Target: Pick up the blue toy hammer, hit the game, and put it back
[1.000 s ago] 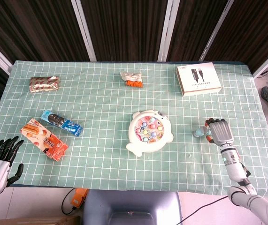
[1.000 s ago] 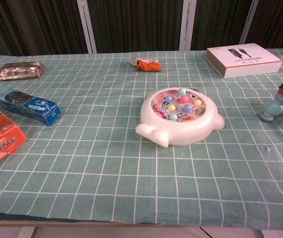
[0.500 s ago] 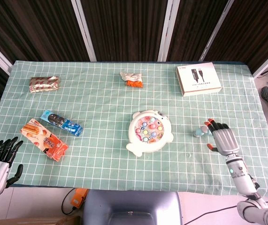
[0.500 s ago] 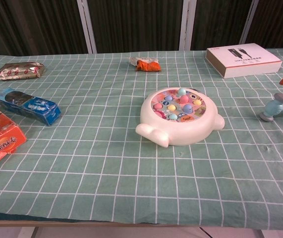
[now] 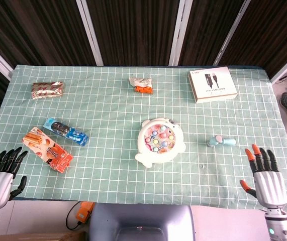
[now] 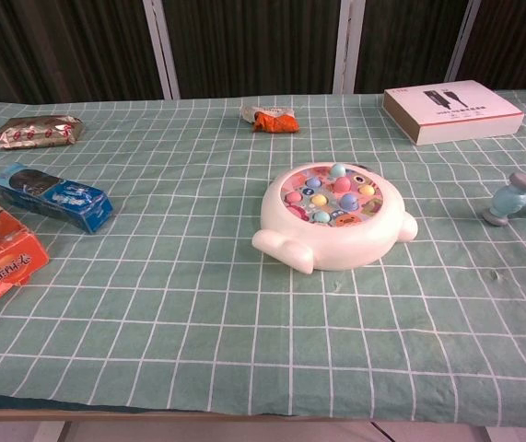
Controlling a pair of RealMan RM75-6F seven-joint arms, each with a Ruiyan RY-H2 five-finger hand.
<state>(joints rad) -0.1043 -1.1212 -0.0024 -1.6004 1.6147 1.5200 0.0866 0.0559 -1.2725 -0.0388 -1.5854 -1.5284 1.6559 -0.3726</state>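
Note:
The blue toy hammer lies flat on the green checked cloth, right of the game; the chest view shows the hammer at the right edge, untouched. The white round game with coloured pegs sits mid-table, also seen as the game in the chest view. My right hand hovers at the table's near right corner, fingers spread, empty, well short of the hammer. My left hand is off the near left corner, fingers apart, holding nothing. Neither hand shows in the chest view.
A white cable box lies at the far right. A small orange-and-white packet is at far centre, a silver snack bag far left. A blue biscuit pack and an orange box lie near the left.
My right hand let go of the hammer and drew back toward the near edge of the table. The hammer now lies alone on the cloth. The left hand barely moved.

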